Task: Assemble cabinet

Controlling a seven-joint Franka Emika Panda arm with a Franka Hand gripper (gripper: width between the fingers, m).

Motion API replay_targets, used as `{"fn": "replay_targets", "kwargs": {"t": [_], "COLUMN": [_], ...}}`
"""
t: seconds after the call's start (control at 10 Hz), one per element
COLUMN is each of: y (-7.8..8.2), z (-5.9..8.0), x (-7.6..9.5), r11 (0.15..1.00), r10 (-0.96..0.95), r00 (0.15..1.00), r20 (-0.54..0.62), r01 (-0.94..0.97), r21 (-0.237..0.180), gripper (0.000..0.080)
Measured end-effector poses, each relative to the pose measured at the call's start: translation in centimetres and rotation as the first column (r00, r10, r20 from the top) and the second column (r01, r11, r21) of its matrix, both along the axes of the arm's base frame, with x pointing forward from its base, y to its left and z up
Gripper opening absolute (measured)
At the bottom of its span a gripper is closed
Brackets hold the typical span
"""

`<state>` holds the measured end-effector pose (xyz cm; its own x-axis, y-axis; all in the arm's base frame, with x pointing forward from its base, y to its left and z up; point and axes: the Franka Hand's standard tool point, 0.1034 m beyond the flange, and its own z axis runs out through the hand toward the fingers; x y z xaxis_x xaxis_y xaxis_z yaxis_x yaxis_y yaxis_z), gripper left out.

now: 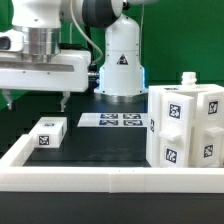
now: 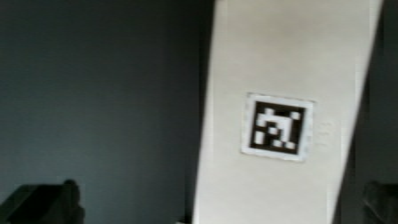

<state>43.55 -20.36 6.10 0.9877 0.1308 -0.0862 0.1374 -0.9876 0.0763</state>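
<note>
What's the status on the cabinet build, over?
Pincer open, empty, above the table. Loose tagged cabinet panel lies below it; boxy cabinet body stands apart, exterior view's right. Nothing between pincer and panel.

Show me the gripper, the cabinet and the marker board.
gripper (image 1: 37, 103): exterior view, midway between its fingertips.
cabinet (image 1: 175, 130): exterior view, its front face.
marker board (image 1: 112, 120): exterior view, its middle.

On table (image 1: 100, 145): cabinet block (image 1: 185, 125) at exterior view's right, just behind near rim (image 1: 90, 180). Loose cabinet panel (image 1: 47, 132) at exterior view's left, well apart from cabinet block. Between them, farther back, marker board (image 1: 115, 120) lies flat. Behind marker board, robot base (image 1: 120, 60). Above loose cabinet panel, gripper (image 1: 37, 100).
</note>
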Motion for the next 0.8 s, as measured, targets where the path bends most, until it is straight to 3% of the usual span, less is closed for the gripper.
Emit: {"fn": "replay_targets", "kwargs": {"t": [0.5, 0.8], "y": [3.5, 3.2], "z": [-1.2, -2.1], "x": [0.5, 0.0], "r11": [0.999, 0.998], "r10": [0.048, 0.067], "r00": [0.999, 0.997], "r20": [-0.020, -0.040], "r01": [-0.048, -0.066], "r21": [0.016, 0.018], "gripper": [0.0797, 0.0797]}}
